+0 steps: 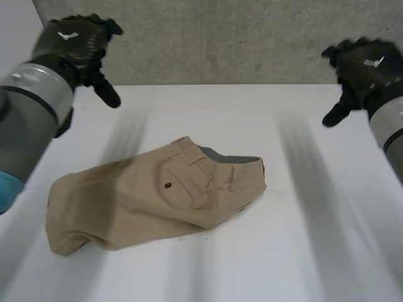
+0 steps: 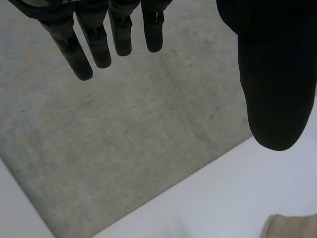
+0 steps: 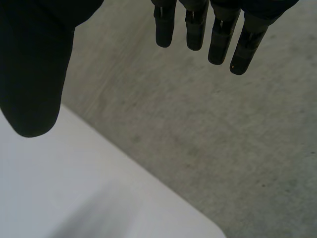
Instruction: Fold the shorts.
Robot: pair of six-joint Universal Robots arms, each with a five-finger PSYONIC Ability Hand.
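Tan shorts (image 1: pixel 151 195) lie folded in half on the white table (image 1: pixel 302 251), waistband toward the far right, a buttoned back pocket facing up. My left hand (image 1: pixel 75 41) hovers high over the table's far left corner, open and empty. My right hand (image 1: pixel 362 66) hovers high over the far right side, open too. In the left wrist view the straight fingers (image 2: pixel 94 39) and thumb (image 2: pixel 277 74) hold nothing, and a corner of the shorts (image 2: pixel 292 225) peeks in beyond the thumb. The right wrist view shows straight fingers (image 3: pixel 208 29) and thumb (image 3: pixel 34 64) above the table edge.
A grey concrete floor shows beyond the table's far edge. Bare white table surface surrounds the shorts on all sides.
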